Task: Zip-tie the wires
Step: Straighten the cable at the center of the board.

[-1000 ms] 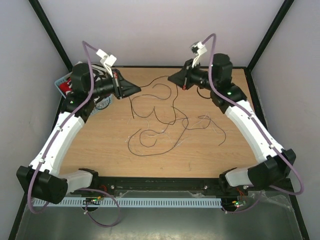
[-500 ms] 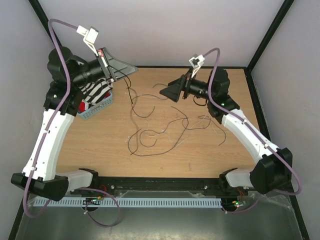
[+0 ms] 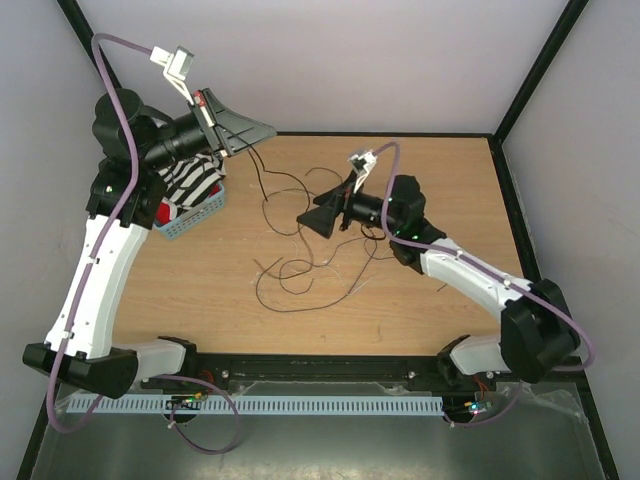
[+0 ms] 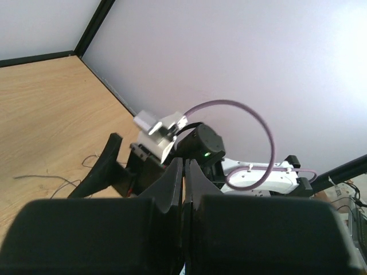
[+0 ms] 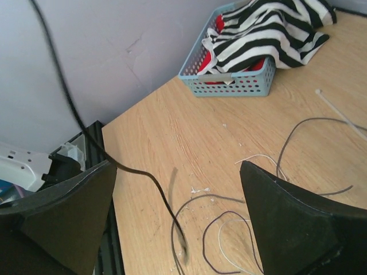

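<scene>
- Where the light wooden tabletop (image 3: 440,190) meets the left wall, we see a pale blue plastic mesh basket (image 3: 196,216) holding a black-and-white striped cloth (image 3: 190,180) over something red.
- Just right of the basket and raised well above the wood, we find the left gripper (image 3: 268,131). Its wrist view shows its two black fingers (image 4: 172,183) pressed together with no gap.
- From that tip a thin dark strand drops to the wires (image 3: 300,268), a loose tangle of very thin dark strands with a few pale ones. We therefore read the left gripper as pinching one strand, though its own camera does not show it between the fingers.
- The tangle lies on the middle of the table, apart from the basket, its loops spreading toward the right half.
- The right gripper (image 3: 308,222) hovers well above the far part of the tangle, jaws spread wide with nothing held.
- In its wrist view the lifted strand crosses in front of one finger (image 5: 63,223), and wire loops (image 5: 198,197) lie on the wood below the gap.
</scene>
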`<state>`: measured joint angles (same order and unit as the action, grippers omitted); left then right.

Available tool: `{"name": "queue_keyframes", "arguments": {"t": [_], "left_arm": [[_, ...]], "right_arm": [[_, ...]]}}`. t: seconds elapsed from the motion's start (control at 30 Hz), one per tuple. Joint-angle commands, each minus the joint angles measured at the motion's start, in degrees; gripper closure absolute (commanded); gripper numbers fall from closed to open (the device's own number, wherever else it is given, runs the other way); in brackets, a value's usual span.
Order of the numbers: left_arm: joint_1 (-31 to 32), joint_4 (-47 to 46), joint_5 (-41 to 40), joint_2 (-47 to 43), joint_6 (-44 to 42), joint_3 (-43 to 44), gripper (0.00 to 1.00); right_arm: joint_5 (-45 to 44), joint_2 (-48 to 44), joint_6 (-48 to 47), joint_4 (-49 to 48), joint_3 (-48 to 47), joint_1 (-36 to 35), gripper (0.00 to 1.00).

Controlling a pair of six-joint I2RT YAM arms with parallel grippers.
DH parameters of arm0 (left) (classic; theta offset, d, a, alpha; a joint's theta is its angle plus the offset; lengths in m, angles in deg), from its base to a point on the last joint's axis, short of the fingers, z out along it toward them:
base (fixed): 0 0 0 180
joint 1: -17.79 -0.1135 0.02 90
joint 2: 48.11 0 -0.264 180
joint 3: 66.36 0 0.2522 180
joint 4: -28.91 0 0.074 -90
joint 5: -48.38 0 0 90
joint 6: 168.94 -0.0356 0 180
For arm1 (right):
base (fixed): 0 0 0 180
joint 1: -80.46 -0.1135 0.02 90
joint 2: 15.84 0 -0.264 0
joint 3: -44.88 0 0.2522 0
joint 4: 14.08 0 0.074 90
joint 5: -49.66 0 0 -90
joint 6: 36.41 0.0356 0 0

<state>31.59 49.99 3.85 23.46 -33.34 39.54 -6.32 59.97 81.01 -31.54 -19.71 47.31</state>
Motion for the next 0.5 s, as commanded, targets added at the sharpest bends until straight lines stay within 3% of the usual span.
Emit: {"name": "queue_keyframes", "arguments": {"t": [0.0, 0.3, 0.47], "left_arm": [[-0.3, -1.4, -0.3, 0.1, 1.3, 3.1, 1.00], [-0.3, -1.6, -0.6, 0.4, 1.8, 4.6, 1.00], [-0.4, -1.6, -0.7, 0.5, 1.9, 5.9, 1.00]], "right_arm": [[-0.1, 4.0, -0.8, -7.5, 1.7, -2.8, 0.01], [4.0, 12.1, 3.7, -15.0, 5.2, -7.3, 0.02], [3.8, 16.2, 4.3, -17.6, 5.9, -7.8, 0.16]]}}
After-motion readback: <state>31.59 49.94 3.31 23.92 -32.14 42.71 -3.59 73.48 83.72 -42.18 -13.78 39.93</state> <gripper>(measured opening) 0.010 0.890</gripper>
